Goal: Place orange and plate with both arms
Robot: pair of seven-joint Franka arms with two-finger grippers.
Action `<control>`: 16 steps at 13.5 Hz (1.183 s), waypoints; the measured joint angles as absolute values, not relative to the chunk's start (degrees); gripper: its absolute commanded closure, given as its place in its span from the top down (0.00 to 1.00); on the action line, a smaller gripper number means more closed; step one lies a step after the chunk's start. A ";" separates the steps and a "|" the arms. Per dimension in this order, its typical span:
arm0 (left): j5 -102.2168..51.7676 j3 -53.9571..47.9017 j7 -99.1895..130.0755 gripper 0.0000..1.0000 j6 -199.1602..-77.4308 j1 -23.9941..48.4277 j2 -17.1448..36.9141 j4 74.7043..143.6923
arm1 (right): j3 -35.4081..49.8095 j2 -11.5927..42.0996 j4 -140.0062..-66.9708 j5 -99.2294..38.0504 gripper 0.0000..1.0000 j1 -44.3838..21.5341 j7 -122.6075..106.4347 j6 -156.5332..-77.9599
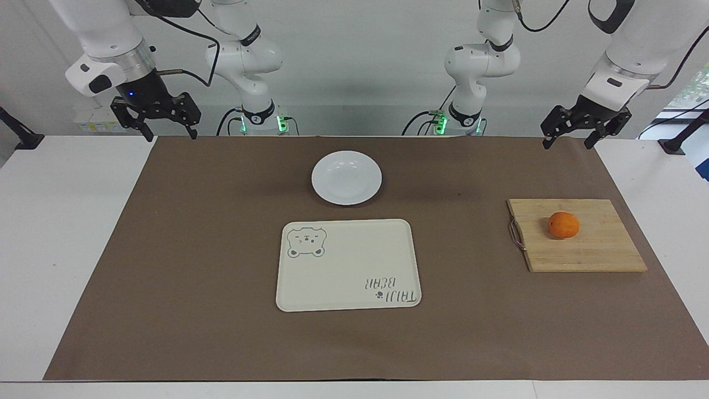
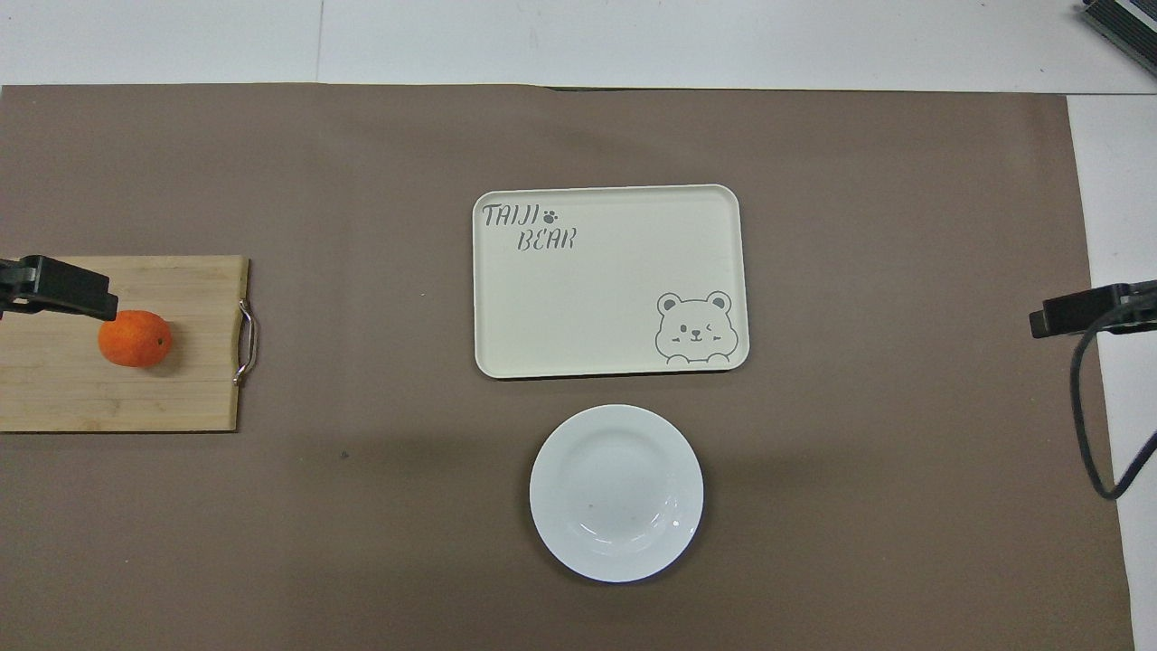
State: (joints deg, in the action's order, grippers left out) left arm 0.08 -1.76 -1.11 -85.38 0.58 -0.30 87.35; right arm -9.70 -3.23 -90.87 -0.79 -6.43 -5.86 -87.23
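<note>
orange (image 1: 563, 225) on board (image 1: 587, 249) | plate (image 1: 347, 177) empty | both grippers up, open

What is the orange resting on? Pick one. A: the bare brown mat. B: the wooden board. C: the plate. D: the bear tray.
B: the orange sits on the wooden board toward the left arm's end of the table, apart from the plate and the tray.

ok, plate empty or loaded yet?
Empty. The plate shows only bare white surface in both views; the orange sits on the cutting board toward the left arm's end.
</note>
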 measured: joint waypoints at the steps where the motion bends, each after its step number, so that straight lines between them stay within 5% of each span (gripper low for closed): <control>1: 0.08 -1.73 -1.14 1.00 -85.38 0.23 -0.27 87.41 | -9.70 -3.23 -90.87 -0.79 1.00 -6.43 -5.86 -87.23; 16: 0.08 -1.54 -13.43 1.00 -93.99 -8.56 2.08 92.65 | -9.70 -3.23 -90.87 -0.79 1.00 -6.43 -5.86 -87.23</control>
